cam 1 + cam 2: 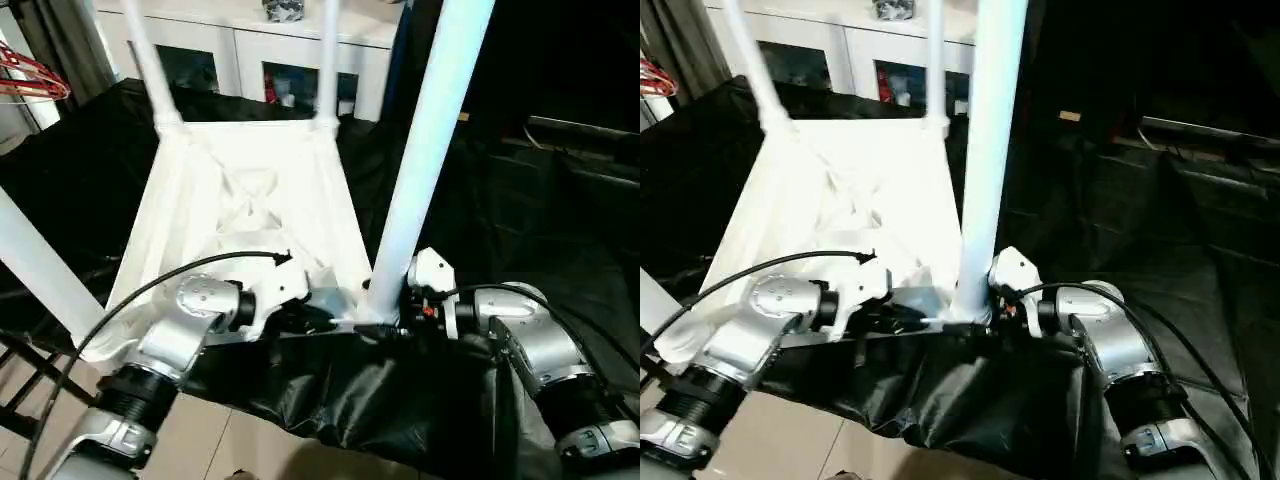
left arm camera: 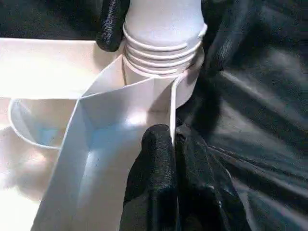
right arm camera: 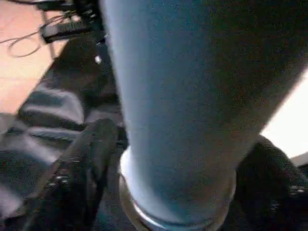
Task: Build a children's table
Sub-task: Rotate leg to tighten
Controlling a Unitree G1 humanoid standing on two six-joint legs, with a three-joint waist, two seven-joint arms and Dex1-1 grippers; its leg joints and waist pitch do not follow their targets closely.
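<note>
Near-corner leg [image 1: 425, 160]: right hand [image 3: 173, 192] straddles its base, apparently gripping; left hand [image 2: 168, 159] pinches tabletop [image 1: 250, 200] rib. Twist squarely home.

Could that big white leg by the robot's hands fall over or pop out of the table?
It might. In the left wrist view, thread rings still show above the corner socket, so the near leg may not be fully screwed in and could wobble or lean. The right gripper has a finger on each side of the leg's base; if it slips, the turning stops. The left gripper pinches only a thin rib of the tabletop, which could slide free.
</note>
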